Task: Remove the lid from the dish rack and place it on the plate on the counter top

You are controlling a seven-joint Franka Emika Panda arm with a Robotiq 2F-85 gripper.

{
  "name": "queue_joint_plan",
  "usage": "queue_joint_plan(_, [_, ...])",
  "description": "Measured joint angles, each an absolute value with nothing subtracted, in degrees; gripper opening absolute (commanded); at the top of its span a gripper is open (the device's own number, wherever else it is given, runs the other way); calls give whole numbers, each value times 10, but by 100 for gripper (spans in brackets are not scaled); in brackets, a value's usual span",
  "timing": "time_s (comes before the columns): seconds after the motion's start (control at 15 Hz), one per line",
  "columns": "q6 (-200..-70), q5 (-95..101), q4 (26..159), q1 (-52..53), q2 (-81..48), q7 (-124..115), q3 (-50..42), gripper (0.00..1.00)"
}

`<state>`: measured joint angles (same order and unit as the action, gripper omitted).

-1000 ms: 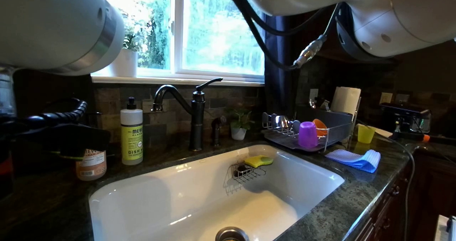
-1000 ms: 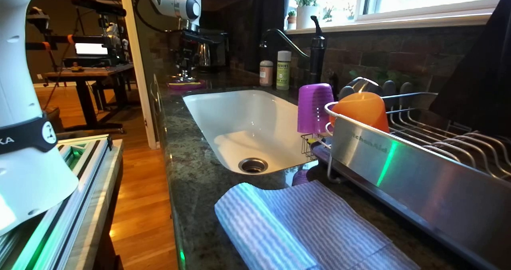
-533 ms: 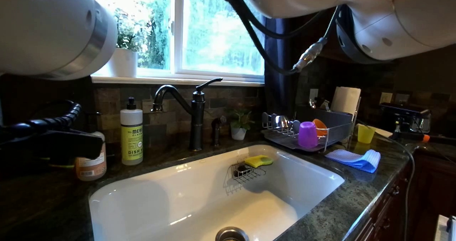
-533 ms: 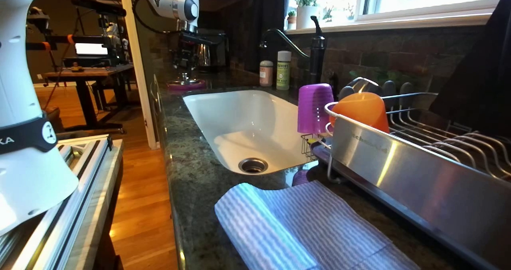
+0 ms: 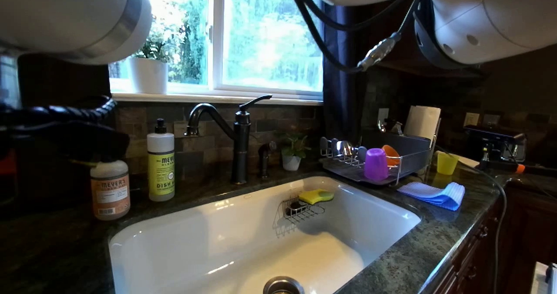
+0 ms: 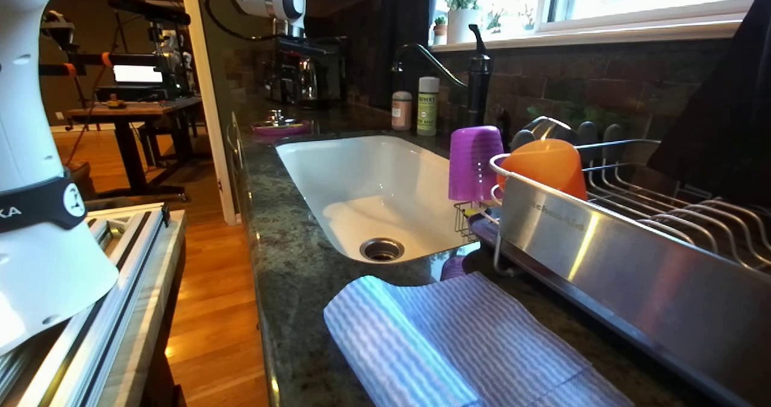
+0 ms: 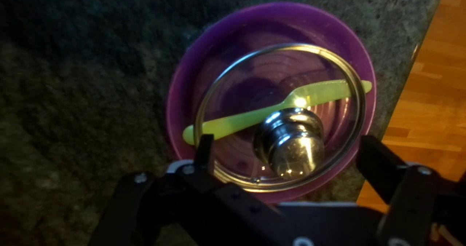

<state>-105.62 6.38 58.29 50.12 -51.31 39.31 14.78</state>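
A clear glass lid (image 7: 291, 155) with a metal rim and shiny knob lies in the purple plate (image 7: 271, 15), across a yellow-green utensil (image 7: 233, 124). My gripper (image 7: 287, 138) stands open above it, one finger on either side of the knob and apart from it. In an exterior view the plate (image 6: 282, 131), with the lid's knob (image 6: 277, 117) on top, rests on the dark counter top (image 6: 274, 208) beyond the sink. Fingertips are hard to make out there against the dark background. The dish rack (image 6: 614, 262) stands at the opposite end of the sink.
A white sink (image 5: 174, 242) with a black faucet (image 5: 240, 150) lies between plate and rack. Two soap bottles, orange (image 5: 110, 192) and green (image 5: 161, 168), stand behind it. A purple cup (image 6: 474, 163), an orange cup (image 6: 545, 166) and a striped cloth (image 6: 458, 335) are near the rack.
The lid came down onto the plate and my gripper opened, letting go of the knob. The arm has since risen above the lid, which stays in the plate.
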Motion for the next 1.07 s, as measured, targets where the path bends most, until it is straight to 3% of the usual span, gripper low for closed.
queue_joint_plan(0.4, [-1033, 64, 647, 483, -370, 259, 124, 100])
queue_joint_plan(1.07, [-991, 87, 902, 481, -80, 9, 72, 100])
